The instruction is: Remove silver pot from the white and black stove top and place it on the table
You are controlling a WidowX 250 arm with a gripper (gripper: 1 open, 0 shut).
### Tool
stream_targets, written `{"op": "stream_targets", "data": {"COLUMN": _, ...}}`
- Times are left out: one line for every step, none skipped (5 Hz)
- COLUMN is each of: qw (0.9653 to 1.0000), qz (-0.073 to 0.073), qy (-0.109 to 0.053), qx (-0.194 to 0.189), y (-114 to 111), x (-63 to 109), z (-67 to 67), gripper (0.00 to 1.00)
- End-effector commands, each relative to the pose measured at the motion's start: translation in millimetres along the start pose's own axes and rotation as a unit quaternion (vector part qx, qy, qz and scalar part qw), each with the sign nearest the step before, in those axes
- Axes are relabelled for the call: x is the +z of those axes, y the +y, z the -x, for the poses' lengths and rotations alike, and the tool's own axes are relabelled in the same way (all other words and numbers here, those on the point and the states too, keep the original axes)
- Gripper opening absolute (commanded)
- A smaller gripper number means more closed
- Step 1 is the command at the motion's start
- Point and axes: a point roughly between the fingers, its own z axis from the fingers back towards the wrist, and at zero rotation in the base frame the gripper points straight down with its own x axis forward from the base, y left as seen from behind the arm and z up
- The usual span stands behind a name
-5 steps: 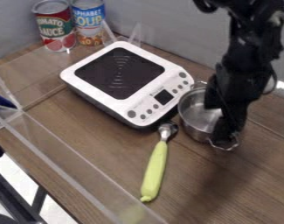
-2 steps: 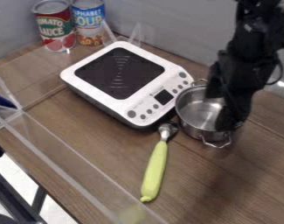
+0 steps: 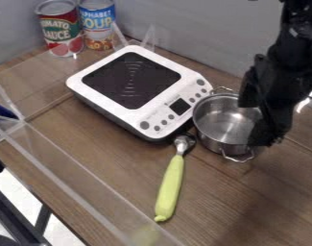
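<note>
The silver pot (image 3: pixel 225 126) stands upright on the brown wooden table (image 3: pixel 94 178), just right of the stove top (image 3: pixel 132 85), whose black glass surface is bare. My black gripper (image 3: pixel 270 137) hangs over the pot's right rim, open and holding nothing. The arm rises from it to the upper right. The pot's right side is partly hidden behind the fingers (image 3: pixel 276 133).
A spoon with a yellow-green handle (image 3: pixel 171 185) lies in front of the pot, its metal bowl near the stove's corner. Two labelled tin cans (image 3: pixel 62 26) stand at the back left. A clear plastic sheet (image 3: pixel 49 144) runs along the table's front-left edge.
The gripper has lifted out of the pot and drifted up and to the right. The pot stays where it was on the table.
</note>
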Motion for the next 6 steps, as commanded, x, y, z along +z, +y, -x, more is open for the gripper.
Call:
{"op": "stream_targets", "data": {"qw": 0.998, "qz": -0.036, "qy": -0.044, "qx": -0.029, "y": 4, "x": 33.1, "z": -10.5, "gripper": 1.0}}
{"op": "stream_targets", "data": {"qw": 0.996, "qz": -0.042, "qy": -0.053, "qx": -0.059, "y": 0, "x": 35.5, "z": -12.5, "gripper": 1.0}}
{"op": "stream_targets", "data": {"qw": 0.9954, "qz": -0.048, "qy": -0.053, "qx": -0.064, "y": -1, "x": 31.7, "z": -15.8, "gripper": 1.0}}
{"op": "stream_targets", "data": {"qw": 0.9948, "qz": -0.053, "qy": -0.052, "qx": -0.069, "y": -3, "x": 26.0, "z": -19.4, "gripper": 1.0}}
{"op": "stream_targets", "data": {"qw": 0.9932, "qz": -0.056, "qy": -0.056, "qx": -0.086, "y": 4, "x": 23.3, "z": -17.0, "gripper": 1.0}}
{"op": "stream_targets", "data": {"qw": 0.9912, "qz": -0.058, "qy": -0.06, "qx": -0.103, "y": 11, "x": 21.0, "z": -14.2, "gripper": 1.0}}
